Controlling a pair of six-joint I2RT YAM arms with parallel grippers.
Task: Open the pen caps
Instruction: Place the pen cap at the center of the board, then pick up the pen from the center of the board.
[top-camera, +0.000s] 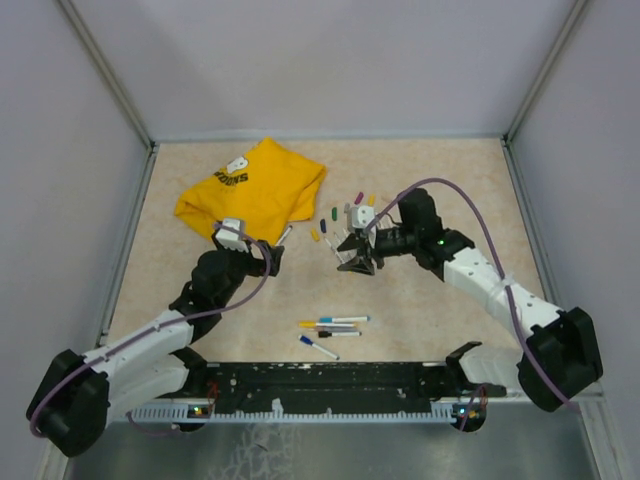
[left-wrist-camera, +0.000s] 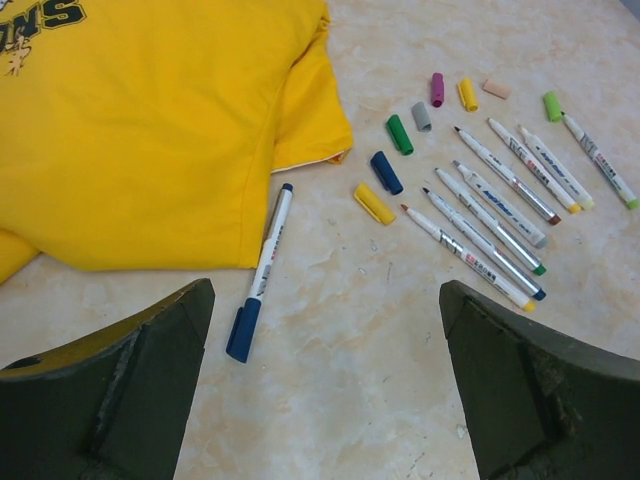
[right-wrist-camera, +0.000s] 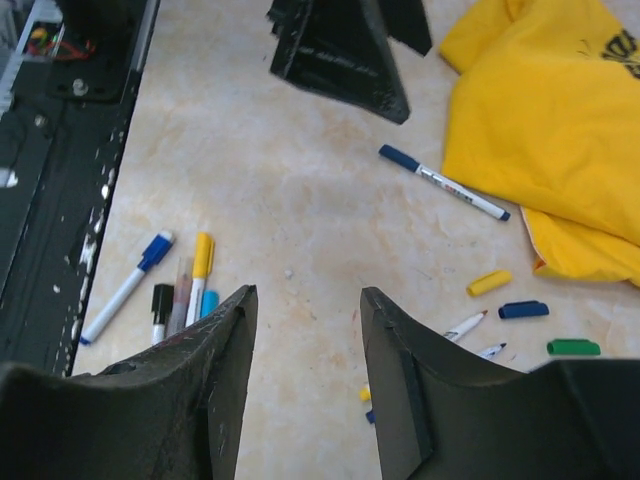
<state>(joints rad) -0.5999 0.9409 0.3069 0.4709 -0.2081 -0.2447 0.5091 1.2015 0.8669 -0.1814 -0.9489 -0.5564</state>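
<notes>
A pen with its blue cap on (left-wrist-camera: 264, 262) lies on the tabletop (left-wrist-camera: 350, 400), just beside the hem of a yellow T-shirt (left-wrist-camera: 150, 130). The left gripper (left-wrist-camera: 325, 320) hangs above it, spread wide and holding nothing. We judge that the pen lies here apart from the others as the next one to be uncapped. To its right, several loose caps (left-wrist-camera: 386, 172) curve beside a fan of uncapped pens (left-wrist-camera: 480, 235), seemingly grouped as finished work. The right gripper (right-wrist-camera: 305, 320) is partly open and empty above the fan of pens, so we judge it free to take the pen's other end. Near the arm bases, a few more capped pens (right-wrist-camera: 200, 268) lie clustered, so the task looks well along but unfinished.
</notes>
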